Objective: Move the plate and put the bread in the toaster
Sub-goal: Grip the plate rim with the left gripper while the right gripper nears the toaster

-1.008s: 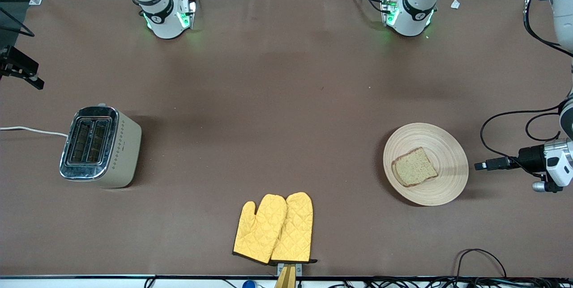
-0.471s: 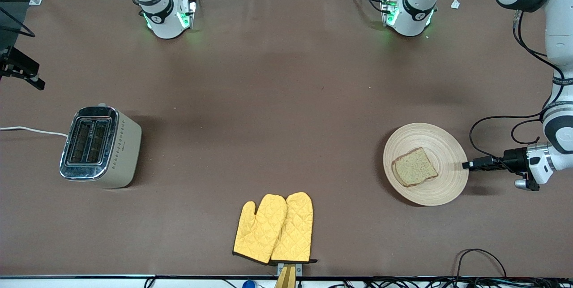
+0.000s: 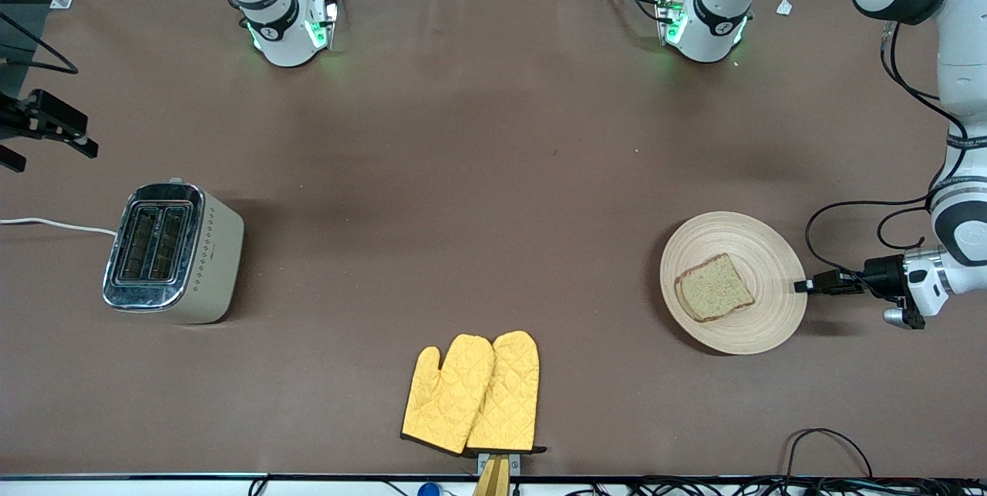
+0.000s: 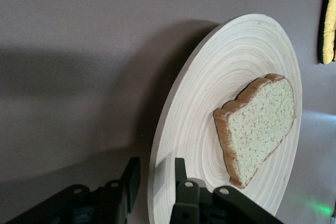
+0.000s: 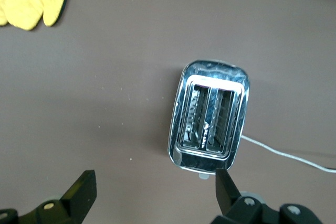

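Round pale wooden plate (image 3: pixel 733 282) with ring grooves flat on brown tabletop (image 3: pixel 478 172), toward left arm's end. Square slice of brown wholegrain bread (image 3: pixel 714 287) lying on plate, off-centre. Left pincer (image 3: pixel 806 286) low at plate's rim; in left wrist view fingers (image 4: pixel 181 174) straddle rim edge (image 4: pixel 157 182), one above and one below, with gaps visible; firm grip not confirmed. Rear parts of fingers cut off by frame edge. Cream-beige two-slot toaster (image 3: pixel 173 251) with chrome top upright toward right arm's end, slots empty, white cord (image 3: pixel 54 224) running off frame. Right pincer (image 3: pixel 48 128) up over tabletop near toaster, mostly cut off in front view; right wrist view shows fingers (image 5: pixel 84 195) spread wide, holding nothing. Pair of yellow quilted oven mitts (image 3: pixel 472 394) at tabletop's near edge
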`<state>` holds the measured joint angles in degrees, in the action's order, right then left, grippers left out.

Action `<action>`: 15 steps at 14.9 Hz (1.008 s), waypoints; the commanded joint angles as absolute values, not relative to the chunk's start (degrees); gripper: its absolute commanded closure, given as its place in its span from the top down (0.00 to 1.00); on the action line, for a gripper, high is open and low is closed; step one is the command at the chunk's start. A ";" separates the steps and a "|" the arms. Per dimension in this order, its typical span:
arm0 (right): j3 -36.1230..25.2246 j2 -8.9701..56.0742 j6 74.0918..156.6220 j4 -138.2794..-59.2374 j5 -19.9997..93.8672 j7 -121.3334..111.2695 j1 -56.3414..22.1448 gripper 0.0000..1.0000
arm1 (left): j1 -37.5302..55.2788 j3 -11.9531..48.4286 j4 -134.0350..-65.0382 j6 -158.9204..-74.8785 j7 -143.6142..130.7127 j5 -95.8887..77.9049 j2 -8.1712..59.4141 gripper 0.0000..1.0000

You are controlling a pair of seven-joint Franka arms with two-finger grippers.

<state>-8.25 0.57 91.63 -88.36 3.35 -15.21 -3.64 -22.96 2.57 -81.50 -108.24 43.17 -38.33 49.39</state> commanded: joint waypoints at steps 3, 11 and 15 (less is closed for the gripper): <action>-8.17 3.95 92.90 -90.17 6.93 -14.59 -5.27 1.00 | -23.47 2.72 -80.51 -108.02 44.56 -39.81 50.54 0.21; -8.09 13.53 99.56 -93.59 20.11 -0.35 -9.49 1.00 | -23.47 2.99 -80.24 -107.32 45.35 -39.99 49.92 0.01; -8.09 12.40 102.99 -102.98 26.36 0.09 -11.95 1.00 | -23.73 5.27 -79.89 -103.99 49.28 -40.17 49.39 0.00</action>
